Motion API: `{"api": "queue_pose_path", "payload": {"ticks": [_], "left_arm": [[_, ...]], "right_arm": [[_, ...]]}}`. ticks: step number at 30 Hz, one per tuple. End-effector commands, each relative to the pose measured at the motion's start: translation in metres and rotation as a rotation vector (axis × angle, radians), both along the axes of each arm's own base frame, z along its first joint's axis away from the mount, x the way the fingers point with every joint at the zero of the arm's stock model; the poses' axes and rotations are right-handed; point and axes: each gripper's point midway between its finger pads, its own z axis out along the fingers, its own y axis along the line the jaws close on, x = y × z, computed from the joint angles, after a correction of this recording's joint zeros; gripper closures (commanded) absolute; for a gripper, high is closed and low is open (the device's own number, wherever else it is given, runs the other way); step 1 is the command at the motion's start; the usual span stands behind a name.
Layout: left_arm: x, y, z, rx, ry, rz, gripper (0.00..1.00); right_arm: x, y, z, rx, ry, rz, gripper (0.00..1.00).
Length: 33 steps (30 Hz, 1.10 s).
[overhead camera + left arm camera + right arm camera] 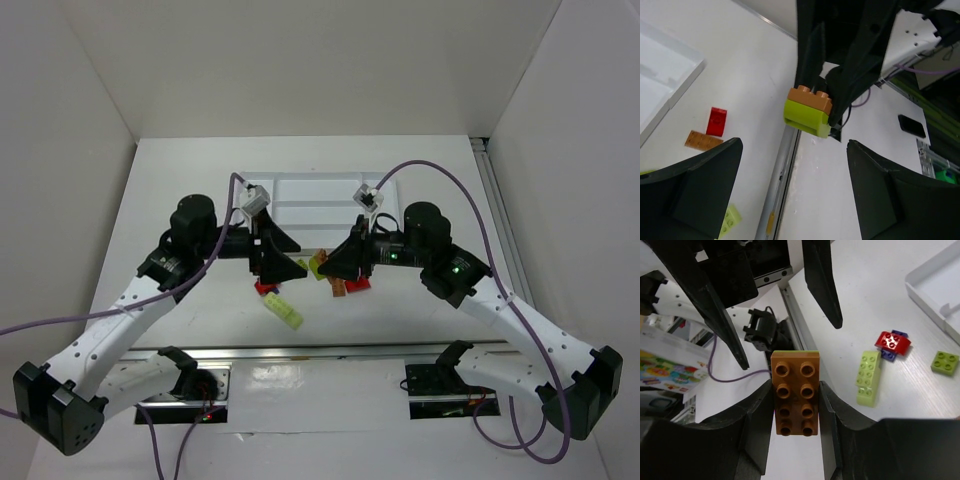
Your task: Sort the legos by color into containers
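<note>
Orange brick [795, 385] in right gripper [796, 396] nearly hides yellow-green brick [804, 119] beneath.

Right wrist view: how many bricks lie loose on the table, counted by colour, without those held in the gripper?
Yellow-green bricks: 2
Red brick: 1
Purple-blue brick, under the red one: 1
Total: 4
Held, not counted: orange brick.

Left tool [297, 256] closely faces right tool [333, 262] and its lego [795, 390] before the tray [300, 188]; outer table [180, 180] lies open.
</note>
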Motion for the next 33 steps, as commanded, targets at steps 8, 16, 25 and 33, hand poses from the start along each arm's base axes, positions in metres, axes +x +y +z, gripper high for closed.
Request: {"api": "queue_pose_path", "payload": {"ticks": [8,16,25,33], "left_arm": [[-0.026,-0.001,0.026,-0.077,-0.194,-0.162,0.05],[-0.024,-0.016,0.030,-0.095,-0.163,-0.193,0.06],[-0.020,-0.031,0.030,-0.091,-0.143,-0.203,0.18],[-0.021,-0.032,0.043,-0.133,-0.152,-0.210,0.47]], "right_arm": [[-0.025,0.006,0.027,0.095,-0.048,0.156,0.72],[-0.023,0.008,0.029,0.114,-0.050,0.160,0.72],[-0.024,0.008,0.027,0.107,-0.037,0.159,0.72],[-0.022,0.008,0.018,0.094,-0.022,0.149,0.72]]}}
